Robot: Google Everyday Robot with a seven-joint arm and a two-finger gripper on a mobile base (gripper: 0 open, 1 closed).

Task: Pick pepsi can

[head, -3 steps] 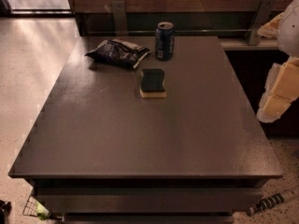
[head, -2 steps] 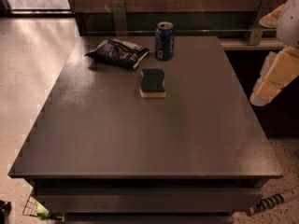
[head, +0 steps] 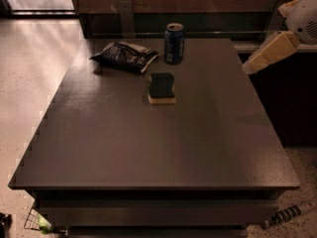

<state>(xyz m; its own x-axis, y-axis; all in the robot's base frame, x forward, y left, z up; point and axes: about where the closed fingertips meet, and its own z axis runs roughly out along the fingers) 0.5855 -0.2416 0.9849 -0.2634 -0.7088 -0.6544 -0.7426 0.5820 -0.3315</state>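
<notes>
The claw [head: 267, 53] hangs at the right edge of the view, over the far right edge of the desk [head: 148, 143]. It holds and touches nothing, and it is wide open. The pepsi can [head: 174, 43] stands upright, dark blue with a silver top rim and pale markings. It is well apart from the claw, off to its left in the view, near the desk's far edge. A dark snack bag [head: 126, 56] and a sponge [head: 162, 87] lie near the can, farther from the claw.

Smooth matt worktop [head: 148, 148], glossy pepsi can [head: 174, 43]
Can painted metal, bright bare rim; snack bag [head: 125, 56] wrinkly, shiny; sponge [head: 162, 87] rough-topped over foam; gripper [head: 267, 53], upper right off the worktop, smooth pale plastic
</notes>
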